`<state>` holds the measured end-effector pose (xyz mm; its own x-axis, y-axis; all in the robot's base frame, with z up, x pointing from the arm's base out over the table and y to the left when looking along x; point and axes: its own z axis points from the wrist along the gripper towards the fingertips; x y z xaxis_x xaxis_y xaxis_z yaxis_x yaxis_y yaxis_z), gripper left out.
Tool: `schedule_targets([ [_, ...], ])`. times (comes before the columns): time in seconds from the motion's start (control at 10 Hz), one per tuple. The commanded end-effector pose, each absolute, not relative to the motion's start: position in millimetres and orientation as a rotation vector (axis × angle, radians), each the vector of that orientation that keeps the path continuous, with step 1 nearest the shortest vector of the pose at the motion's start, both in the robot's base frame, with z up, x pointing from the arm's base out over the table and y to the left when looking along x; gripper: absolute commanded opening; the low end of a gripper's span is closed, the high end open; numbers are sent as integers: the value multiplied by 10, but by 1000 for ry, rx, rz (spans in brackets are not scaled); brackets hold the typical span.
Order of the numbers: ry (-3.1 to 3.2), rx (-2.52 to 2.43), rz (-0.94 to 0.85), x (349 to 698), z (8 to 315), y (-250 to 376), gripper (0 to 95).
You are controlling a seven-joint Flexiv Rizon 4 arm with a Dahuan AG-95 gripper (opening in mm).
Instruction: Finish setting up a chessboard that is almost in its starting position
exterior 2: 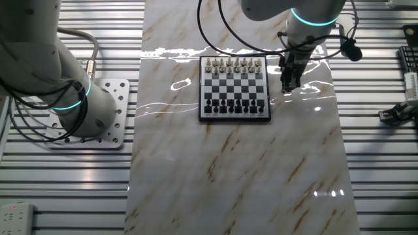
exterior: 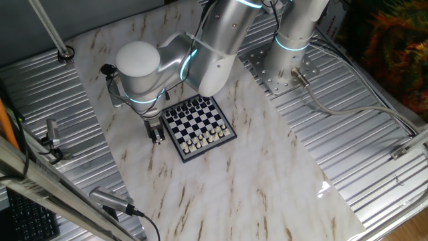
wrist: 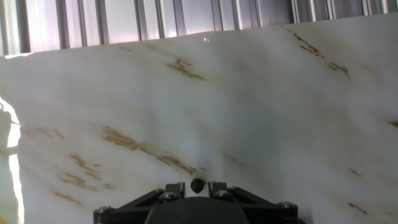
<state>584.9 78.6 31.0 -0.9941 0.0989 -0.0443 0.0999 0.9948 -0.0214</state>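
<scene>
The chessboard [exterior: 198,126] is not the largest thing here, but it is my concern, so it leads: it lies flat on the marble sheet [exterior: 254,181], just beside my gripper [exterior: 158,137] and not under it. In the other fixed view the board [exterior 2: 234,89] sits close by my fingers, its near edge a little apart from them.

That marble sheet, white with brown veins, is the biggest surface around me. It runs beneath my fingers and well past the board, and it rests on a ribbed metal table [exterior: 348,144]. In the hand view the marble [wrist: 249,112] fills nearly all I see, with the ribbed metal [wrist: 186,18] a strip beyond its far edge.

My arm [exterior: 200,47], silver with teal rings, bends over the board's far side and ends in the wrist above me.

On the board, a row of pale pieces [exterior 2: 233,64] stands along one edge and dark pieces [exterior 2: 235,103] along the opposite edge; they are too small for me to name singly.

My fingers point down toward bare marble. In the hand view a small dark round thing [wrist: 197,185] shows between my pads; I am nearly closed but not gripping it, though I cannot tell what it is.
</scene>
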Motion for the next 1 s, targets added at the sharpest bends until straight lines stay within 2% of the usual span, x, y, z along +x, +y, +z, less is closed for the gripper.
schedule_targets([
  [0.1,3095,155,-35,5846,313,786,190],
  [1.0,3083,151,-35,5835,293,782,190],
])
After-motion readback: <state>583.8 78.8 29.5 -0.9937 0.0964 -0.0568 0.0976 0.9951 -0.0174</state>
